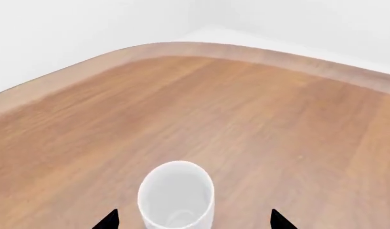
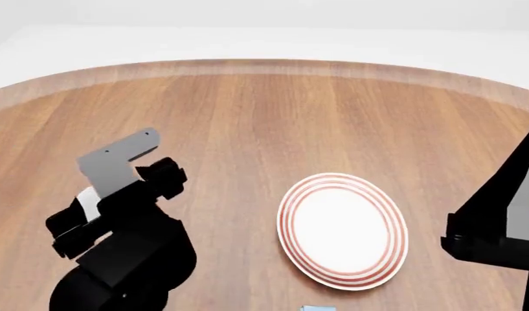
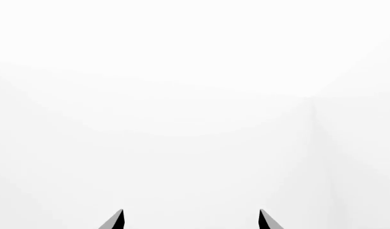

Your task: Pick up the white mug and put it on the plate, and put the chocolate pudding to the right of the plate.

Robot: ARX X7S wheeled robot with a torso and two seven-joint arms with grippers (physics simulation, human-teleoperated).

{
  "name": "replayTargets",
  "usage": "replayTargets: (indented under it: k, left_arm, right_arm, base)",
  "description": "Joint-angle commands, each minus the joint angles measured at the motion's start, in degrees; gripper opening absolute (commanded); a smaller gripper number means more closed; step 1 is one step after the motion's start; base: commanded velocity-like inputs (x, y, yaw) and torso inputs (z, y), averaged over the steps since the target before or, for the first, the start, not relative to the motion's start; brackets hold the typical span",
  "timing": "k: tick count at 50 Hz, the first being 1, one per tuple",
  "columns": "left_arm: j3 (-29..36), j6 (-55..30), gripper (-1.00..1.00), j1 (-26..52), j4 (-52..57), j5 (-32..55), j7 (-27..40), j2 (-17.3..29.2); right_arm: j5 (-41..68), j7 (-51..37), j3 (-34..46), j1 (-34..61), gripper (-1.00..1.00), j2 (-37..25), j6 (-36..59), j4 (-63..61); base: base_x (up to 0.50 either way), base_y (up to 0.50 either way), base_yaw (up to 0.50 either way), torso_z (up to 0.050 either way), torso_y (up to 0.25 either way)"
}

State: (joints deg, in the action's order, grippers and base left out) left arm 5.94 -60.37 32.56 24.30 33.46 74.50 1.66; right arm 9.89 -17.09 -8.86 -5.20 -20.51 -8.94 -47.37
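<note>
The white mug (image 1: 175, 195) stands upright on the wooden table, its opening towards the left wrist camera. My left gripper (image 1: 195, 220) is open, one fingertip on each side of the mug with a gap on both sides, touching nothing. In the head view my left arm (image 2: 126, 227) hides the mug. The plate (image 2: 342, 228), white with red rings, lies empty to the right of that arm. A light blue sliver of the chocolate pudding (image 2: 317, 308) shows at the bottom edge, in front of the plate. My right gripper (image 3: 191, 220) is open and empty, facing a white wall.
The wooden table (image 2: 264, 116) has a rounded, lighter rim at the far side (image 1: 246, 52). My right arm (image 2: 499, 227) hangs dark at the right edge of the head view, to the right of the plate. White walls lie beyond the table.
</note>
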Motion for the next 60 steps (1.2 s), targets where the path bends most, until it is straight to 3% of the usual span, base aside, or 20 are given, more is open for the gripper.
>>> replayTargets:
  k: [1, 22, 60]
  left_arm:
    - [1.19, 7.49, 1.00, 1.24, -7.57, 3.52, 6.68, -0.68]
    - [4.14, 15.38, 1.00, 4.94, -20.76, 2.15, 4.82, 0.88]
    - [5.75, 24.32, 1.00, 3.42, -36.14, 2.90, 0.30, 1.62]
  right_arm:
    - [-0.44, 1.07, -1.05, -0.37, 1.00, 0.67, -0.12, -0.29]
    - [-0.25, 0.73, -0.69, -0.45, 1.00, 0.33, -0.28, 0.01]
    - [-0.44, 0.25, 0.14, -0.88, 1.00, -0.24, -0.55, 0.53]
  base:
    - [0.00, 0.00, 0.00, 0.000, 0.000]
    - [0.00, 0.00, 0.00, 0.000, 0.000]
    - [0.00, 0.00, 0.00, 0.000, 0.000]
